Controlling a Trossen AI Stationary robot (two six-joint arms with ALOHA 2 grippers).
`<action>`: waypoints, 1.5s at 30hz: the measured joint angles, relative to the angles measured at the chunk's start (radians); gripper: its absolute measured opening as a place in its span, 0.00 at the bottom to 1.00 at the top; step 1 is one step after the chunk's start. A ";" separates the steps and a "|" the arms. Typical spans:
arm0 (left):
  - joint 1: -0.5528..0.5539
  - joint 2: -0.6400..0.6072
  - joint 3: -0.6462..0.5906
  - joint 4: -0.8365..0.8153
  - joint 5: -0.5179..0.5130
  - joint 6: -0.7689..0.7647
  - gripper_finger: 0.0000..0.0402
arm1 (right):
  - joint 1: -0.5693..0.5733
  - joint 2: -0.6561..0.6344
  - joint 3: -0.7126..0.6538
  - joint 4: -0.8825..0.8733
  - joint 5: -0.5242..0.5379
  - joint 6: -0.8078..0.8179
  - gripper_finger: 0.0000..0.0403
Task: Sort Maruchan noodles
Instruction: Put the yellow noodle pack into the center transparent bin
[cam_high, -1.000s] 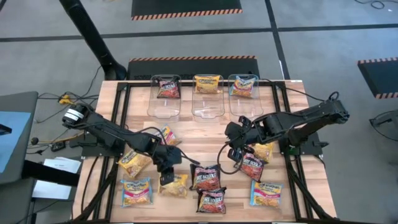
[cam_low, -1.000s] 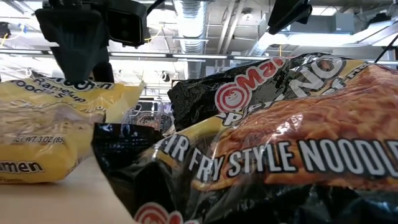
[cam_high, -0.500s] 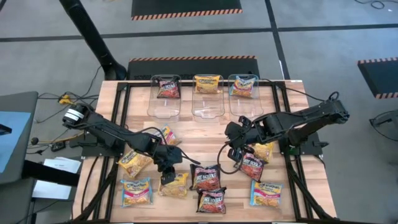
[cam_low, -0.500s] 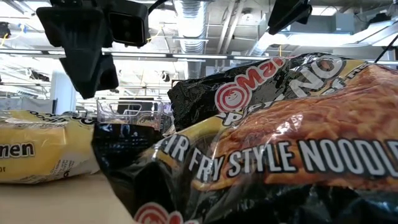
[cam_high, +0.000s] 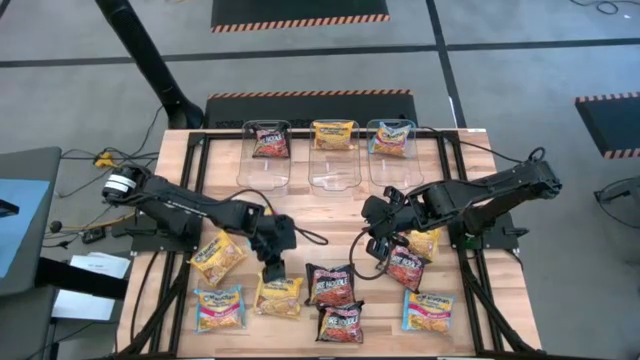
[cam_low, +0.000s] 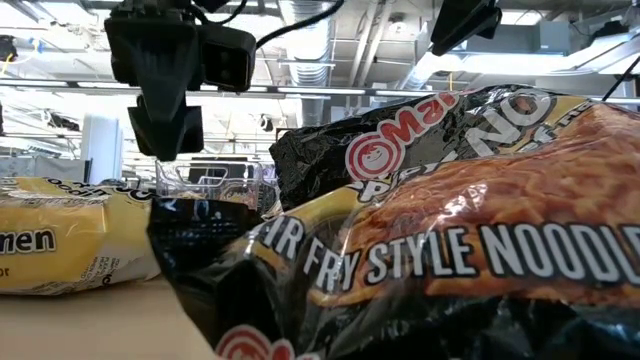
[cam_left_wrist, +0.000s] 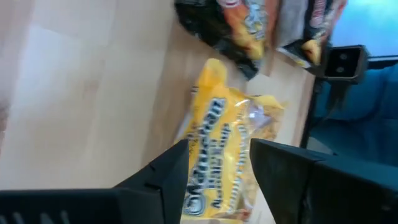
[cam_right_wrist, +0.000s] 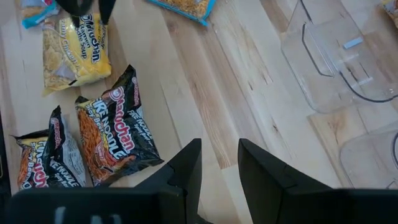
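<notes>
Crinkly yellow packet flat under open left pincer.

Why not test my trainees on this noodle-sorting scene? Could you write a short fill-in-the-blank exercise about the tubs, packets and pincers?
1. The number of clear tubs along the table's far edge is ____.
2. The left pincer hovers open just above a packet coloured ____.
3. The middle tub holds a packet whose colour is ____.
4. The right pincer carries ____ between its fingers.

Missing words: three; yellow; yellow; nothing
</notes>
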 joint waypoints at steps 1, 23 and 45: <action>0.001 0.000 0.000 -0.004 -0.005 0.008 0.40 | 0.000 0.000 0.000 0.000 0.000 0.000 0.32; -0.090 0.176 0.001 0.072 -0.003 0.012 0.40 | 0.000 0.000 -0.001 -0.001 0.000 -0.008 0.32; -0.127 0.230 0.001 0.159 0.043 -0.079 0.02 | -0.001 0.000 -0.001 -0.004 0.027 -0.008 0.32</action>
